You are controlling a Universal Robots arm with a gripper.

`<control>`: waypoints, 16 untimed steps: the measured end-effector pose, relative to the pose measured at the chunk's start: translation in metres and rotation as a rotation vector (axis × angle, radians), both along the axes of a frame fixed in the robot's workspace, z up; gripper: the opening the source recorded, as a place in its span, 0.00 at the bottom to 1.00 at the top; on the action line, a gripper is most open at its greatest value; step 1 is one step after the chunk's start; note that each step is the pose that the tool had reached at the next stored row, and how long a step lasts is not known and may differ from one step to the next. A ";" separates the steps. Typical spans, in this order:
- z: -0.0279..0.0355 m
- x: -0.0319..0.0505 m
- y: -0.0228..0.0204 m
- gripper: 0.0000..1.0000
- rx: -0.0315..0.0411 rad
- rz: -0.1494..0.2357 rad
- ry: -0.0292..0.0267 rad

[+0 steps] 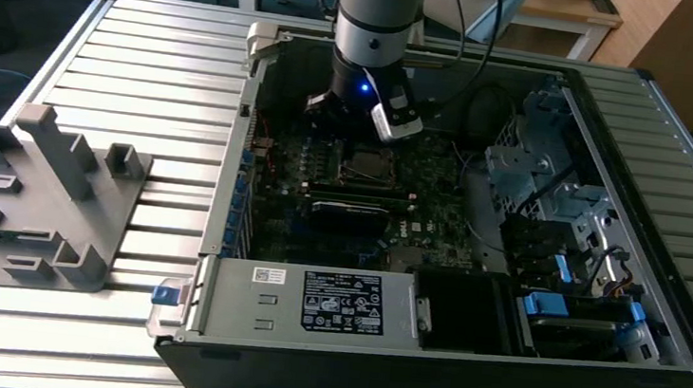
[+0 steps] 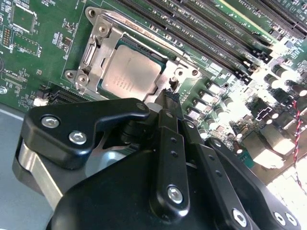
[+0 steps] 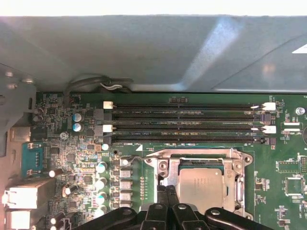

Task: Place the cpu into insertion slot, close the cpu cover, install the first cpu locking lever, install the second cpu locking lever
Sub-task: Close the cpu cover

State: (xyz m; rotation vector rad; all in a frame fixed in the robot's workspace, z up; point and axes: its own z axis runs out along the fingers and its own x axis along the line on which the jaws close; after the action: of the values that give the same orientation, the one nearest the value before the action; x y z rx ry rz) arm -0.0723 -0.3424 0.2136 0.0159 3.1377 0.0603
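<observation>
hovering at one corner of the insertion slot [image 2: 76, 76], gripper [image 2: 168, 96] with jaws pressed together, clasping nothing visible. seated inside that slot, the cpu [image 2: 130, 73], framed by the flat-lying cpu cover [image 2: 108, 43]. hiding the slot's near edge, black fingers [image 3: 162, 196]. alongside the slot, long memory slots [image 3: 184, 124].

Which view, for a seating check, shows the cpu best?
Second wrist view: the cpu is whole and close. First wrist view: the end effector hides one corner. Exterior view: small, far off.
</observation>
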 end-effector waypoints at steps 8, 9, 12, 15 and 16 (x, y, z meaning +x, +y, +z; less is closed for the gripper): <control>-0.0005 0.0134 0.0000 0.11 0.0001 0.000 -0.0001; -0.0005 0.0157 0.0000 0.11 0.0001 0.000 -0.0001; -0.0006 0.0230 0.0000 0.11 0.0001 0.000 -0.0001; -0.0006 0.0298 0.0000 0.11 0.0001 0.000 -0.0001; -0.0006 0.0307 0.0000 0.11 0.0001 0.000 -0.0001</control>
State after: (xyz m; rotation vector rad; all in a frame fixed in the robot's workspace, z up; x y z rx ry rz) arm -0.0417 -0.3425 0.2130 0.0161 3.1376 0.0605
